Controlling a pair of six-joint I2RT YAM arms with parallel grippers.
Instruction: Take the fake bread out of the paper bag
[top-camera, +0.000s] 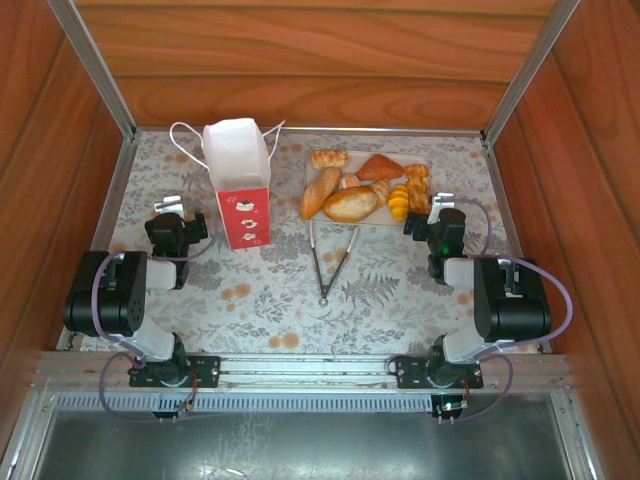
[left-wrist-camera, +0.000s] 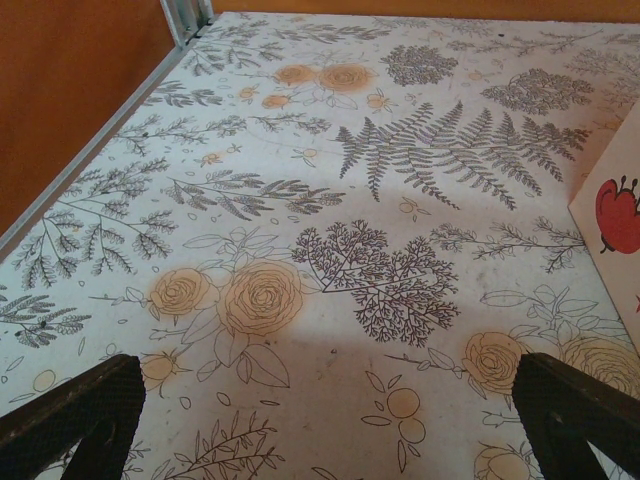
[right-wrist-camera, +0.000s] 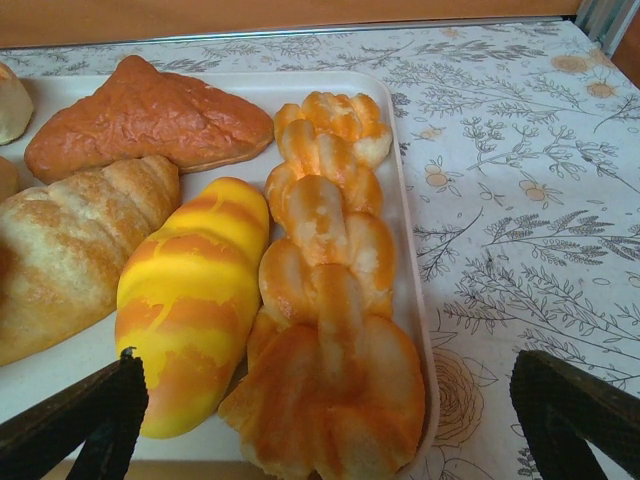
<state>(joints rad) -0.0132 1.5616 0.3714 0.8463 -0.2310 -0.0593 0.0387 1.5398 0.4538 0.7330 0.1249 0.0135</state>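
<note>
The paper bag (top-camera: 238, 180) stands upright on the flowered table cover (top-camera: 280, 300), in the far left part. Its mouth is open to the top and its thin white cord handles hang out to both sides. The fake bread (top-camera: 365, 188) lies outside the bag, gathered on a pale tray (right-wrist-camera: 260, 88) just to the right of it; whether any piece is inside the bag, I cannot tell. Metal tongs (top-camera: 322, 290) lie on the cover just in front of the tray, with their two arms spread toward it. The left gripper (top-camera: 178, 215) is low, near the left side of the bag; its fingers stand wide apart with nothing between them. The right gripper (top-camera: 443, 210) is just beside the right end of the tray, also fully spread and holding nothing. In its wrist view a yellow-orange striped roll (right-wrist-camera: 190, 300) and a braided piece (right-wrist-camera: 330, 300) lie close before the fingers.
</note>
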